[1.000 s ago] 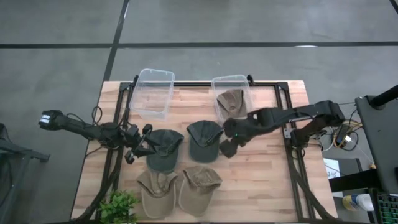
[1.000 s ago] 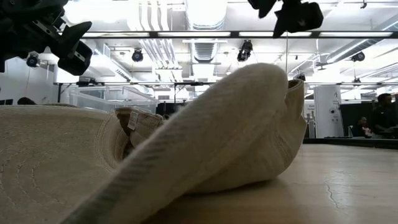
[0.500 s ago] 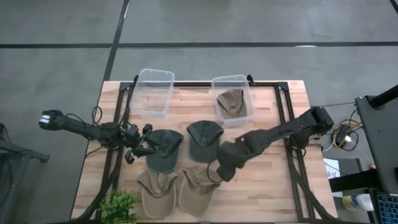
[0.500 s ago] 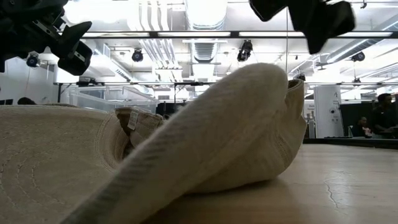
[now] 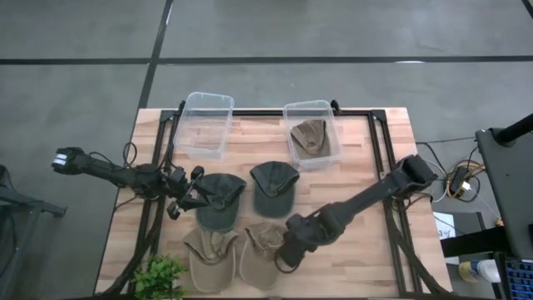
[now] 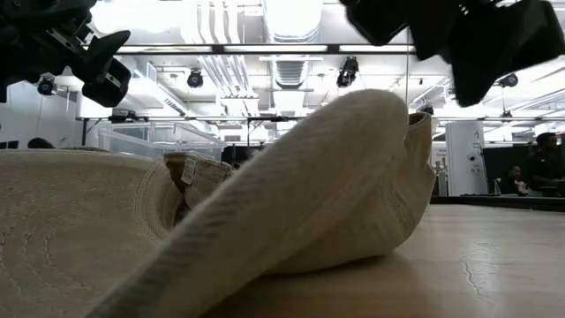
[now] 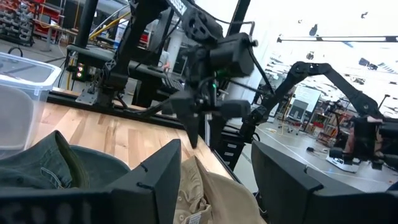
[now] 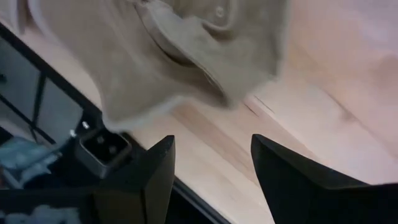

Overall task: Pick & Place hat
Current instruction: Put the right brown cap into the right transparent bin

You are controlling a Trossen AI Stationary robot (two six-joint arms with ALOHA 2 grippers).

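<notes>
A light wooden table (image 5: 358,258) holds soft hats and two clear plastic bins, and the right arm reaches for a hat.

The right gripper (image 5: 285,257) hangs with its fingers spread apart and holding nothing, just over the tan floppy cloth hat (image 5: 268,247) at the front of the table, likely so it can drop down and pinch it. The left gripper (image 5: 185,200) waits beside the dark green cap (image 5: 218,198), its fingers apart too and empty. One tan hat (image 5: 310,136) already lies in the clear plastic bin on the right (image 5: 293,112); the clear plastic bin on the left (image 5: 205,125) has none. In the low view a big tan hat fills most of the picture and hides the table behind it. The arm covers part of the front hat, so I cannot tell if the fingers touch it yet.
</notes>
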